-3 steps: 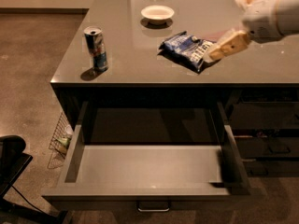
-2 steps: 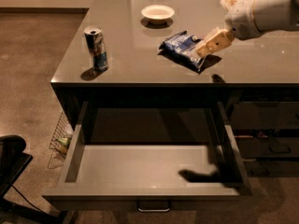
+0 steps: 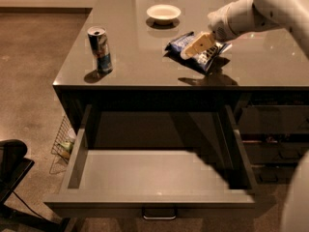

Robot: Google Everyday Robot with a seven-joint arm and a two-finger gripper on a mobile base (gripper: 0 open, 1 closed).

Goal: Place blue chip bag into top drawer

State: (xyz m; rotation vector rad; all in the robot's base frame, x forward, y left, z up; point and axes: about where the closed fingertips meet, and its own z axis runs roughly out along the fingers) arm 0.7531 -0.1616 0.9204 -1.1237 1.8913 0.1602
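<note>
The blue chip bag lies on the grey tabletop, right of centre near the front edge. My gripper reaches in from the right on a white arm and sits over the middle of the bag, covering part of it. The bag appears to rest on the table. The top drawer is pulled out wide below the table's front edge. Its grey inside is bare and its small metal bar handle shows at the bottom.
A blue-silver drink can stands at the table's left front. A white bowl sits at the back. Darker drawers are at the right under the table. A wire basket and a black object are on the floor at left.
My arm has moved left and slightly down, so the gripper went from the bag's right edge to over its middle. The bag, the can and the drawer have not moved.
</note>
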